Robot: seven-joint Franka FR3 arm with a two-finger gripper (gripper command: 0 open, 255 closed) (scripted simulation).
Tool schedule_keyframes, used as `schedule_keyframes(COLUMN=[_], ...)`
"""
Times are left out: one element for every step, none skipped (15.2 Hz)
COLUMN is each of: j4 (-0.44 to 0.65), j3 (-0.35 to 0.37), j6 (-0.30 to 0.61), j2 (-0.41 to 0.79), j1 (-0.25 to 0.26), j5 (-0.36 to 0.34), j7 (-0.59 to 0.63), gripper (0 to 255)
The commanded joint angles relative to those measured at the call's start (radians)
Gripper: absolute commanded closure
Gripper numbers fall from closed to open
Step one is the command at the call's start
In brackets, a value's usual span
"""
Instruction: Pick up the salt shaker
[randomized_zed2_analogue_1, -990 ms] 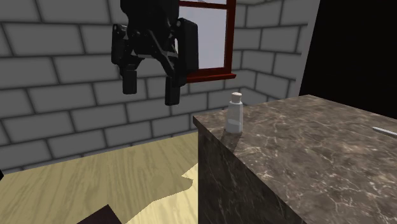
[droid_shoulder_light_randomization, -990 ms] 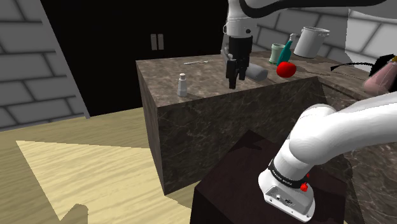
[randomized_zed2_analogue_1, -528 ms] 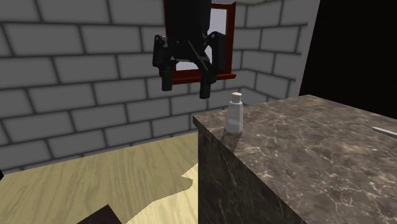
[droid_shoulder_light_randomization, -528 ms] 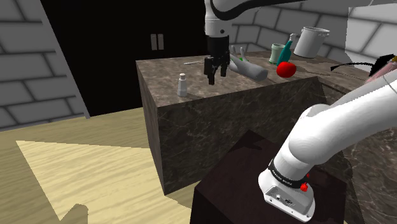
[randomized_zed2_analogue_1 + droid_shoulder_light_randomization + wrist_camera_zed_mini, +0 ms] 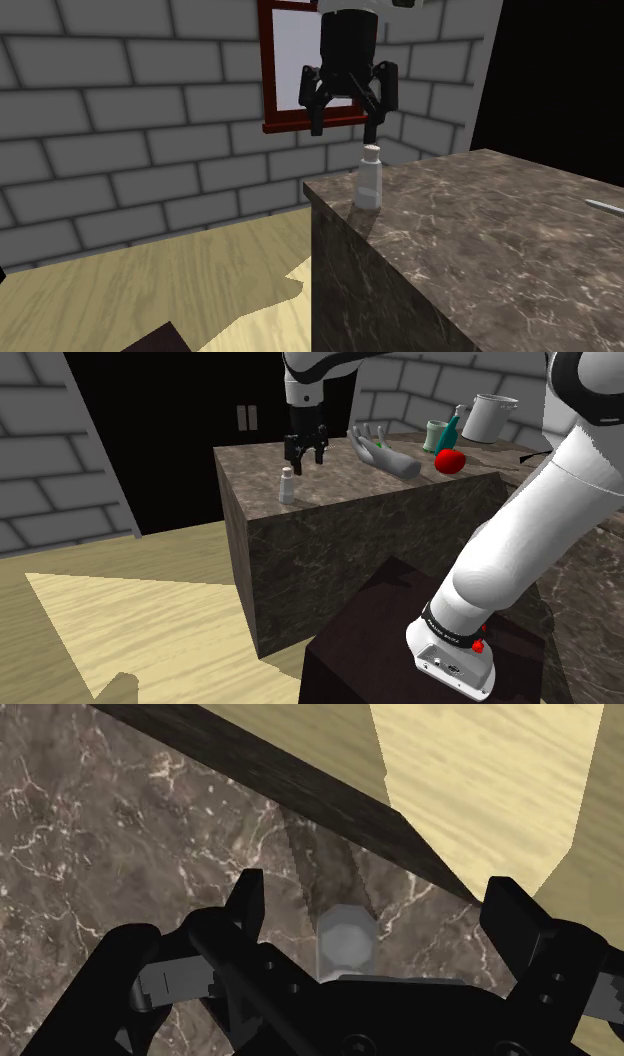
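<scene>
Grey brick walls [image 5: 120,150] close off the room, with a black area beyond them in the shoulder view, and a pale wooden floor [image 5: 130,612] runs below. On it stands the table [image 5: 350,522], a big block of dark brown veined stone. The white arm [image 5: 520,542] rises from its dark stand [image 5: 370,652] and arches over the table, carrying the black hand [image 5: 304,458] with its fingers pointing down. In the second exterior view a red-framed window [image 5: 268,80] sits in the wall behind the hand [image 5: 344,130]. To the shoulder view's right of the hand, well apart from it, a white pot [image 5: 490,417] stands at the far end of the table. Nearer the hand on that side lies a grey glove [image 5: 385,454]. Past the glove are a red round fruit [image 5: 451,461], a teal bottle [image 5: 449,434] and a small pale cup [image 5: 434,436]. The salt shaker [image 5: 287,486], light grey with a narrower cap, stands upright near the table's corner, directly beneath the hand. In the second exterior view the salt shaker's [image 5: 370,180] cap is just under one fingertip. Seen along the hand [image 5: 378,904], the fingers stand wide apart. The shaker's cap [image 5: 347,939] lies between them and touches neither, so nothing is gripped.
</scene>
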Motion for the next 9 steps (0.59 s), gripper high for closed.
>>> schedule_keyframes(j4=[0.073, 0.114, 0.156, 0.2, 0.245, 0.233, 0.221, 0.209, 0.197], j3=[0.002, 0.004, 0.005, 0.005, 0.006, 0.005, 0.005, 0.005, 0.005], j6=[0.007, 0.007, 0.006, 0.004, 0.0, 0.013, 0.026, 0.039, 0.052], j2=[0.075, 0.114, 0.153, 0.192, 0.231, 0.232, 0.233, 0.234, 0.236], j1=[-0.003, -0.003, -0.003, -0.002, -0.001, -0.001, -0.001, -0.001, -0.001], j5=[-0.011, -0.017, -0.023, -0.029, -0.036, -0.036, -0.036, -0.036, -0.037], j7=[0.017, 0.026, 0.035, 0.043, 0.051, 0.052, 0.053, 0.054, 0.055], gripper=[0, 0, 0, 0, 0, 0, 0, 0, 0])
